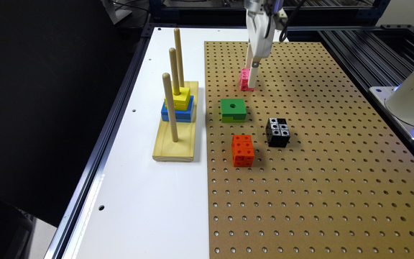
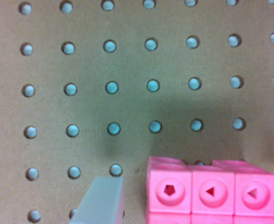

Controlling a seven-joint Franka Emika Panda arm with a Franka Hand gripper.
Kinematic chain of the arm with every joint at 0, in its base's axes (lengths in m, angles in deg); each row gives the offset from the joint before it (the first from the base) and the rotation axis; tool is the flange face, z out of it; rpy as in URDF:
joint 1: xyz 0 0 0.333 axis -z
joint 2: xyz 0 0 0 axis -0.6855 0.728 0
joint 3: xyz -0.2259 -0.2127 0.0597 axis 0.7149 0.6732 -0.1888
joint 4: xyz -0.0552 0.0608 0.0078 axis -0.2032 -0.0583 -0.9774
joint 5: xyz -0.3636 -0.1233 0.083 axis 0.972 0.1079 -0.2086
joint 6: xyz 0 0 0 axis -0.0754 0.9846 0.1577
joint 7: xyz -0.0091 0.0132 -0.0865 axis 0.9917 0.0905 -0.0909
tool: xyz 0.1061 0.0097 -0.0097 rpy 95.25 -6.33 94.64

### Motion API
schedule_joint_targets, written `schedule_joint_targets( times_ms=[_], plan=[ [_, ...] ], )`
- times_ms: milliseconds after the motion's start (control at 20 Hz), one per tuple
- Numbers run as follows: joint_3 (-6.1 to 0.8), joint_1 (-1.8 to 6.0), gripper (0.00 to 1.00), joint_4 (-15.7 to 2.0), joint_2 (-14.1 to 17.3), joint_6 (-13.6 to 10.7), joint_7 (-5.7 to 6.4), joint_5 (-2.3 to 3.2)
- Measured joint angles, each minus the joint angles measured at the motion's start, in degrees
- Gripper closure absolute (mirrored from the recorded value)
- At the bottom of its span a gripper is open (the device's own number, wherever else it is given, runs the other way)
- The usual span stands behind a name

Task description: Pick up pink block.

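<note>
The pink block (image 1: pixel 244 80), a small bar of snap-together cubelets with round holes, sits on the brown pegboard (image 1: pixel 318 172) toward its far side. My white gripper (image 1: pixel 250 83) hangs straight down over it, fingertips at the block's level. In the wrist view the pink block (image 2: pixel 211 193) lies between my fingers. One pale finger (image 2: pixel 103 201) stands beside it with a small gap, not touching. The gripper (image 2: pixel 193 203) is open around the block.
A green block (image 1: pixel 233 110), an orange cube (image 1: pixel 243 150) and a black cube (image 1: pixel 278 132) stand on the pegboard nearer the camera. A wooden peg stand (image 1: pixel 175 144) with yellow and blue pieces is on the exterior view's left. The robot base (image 1: pixel 413 97) is at the right.
</note>
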Motion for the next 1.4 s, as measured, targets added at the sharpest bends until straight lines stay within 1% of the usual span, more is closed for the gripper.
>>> schedule_joint_targets(
  times_ms=[200,350,650,700,900,950,1400],
  plan=[
    [-0.02,-0.01,0.00,-0.31,0.1,0.1,0.00,0.00],
    [-0.34,-0.06,0.00,-0.71,0.1,0.1,0.00,0.00],
    [-0.50,-0.16,0.00,-0.84,0.4,0.1,0.00,0.00],
    [-0.51,-0.16,0.00,-0.84,0.8,0.4,0.00,0.00],
    [-0.52,-0.16,0.00,-1.00,3.2,2.6,0.00,0.00],
    [-0.54,-0.16,1.00,-1.09,3.1,2.6,0.00,0.00],
    [-0.54,-0.16,1.00,-1.08,3.0,2.6,0.00,0.00]
  ],
)
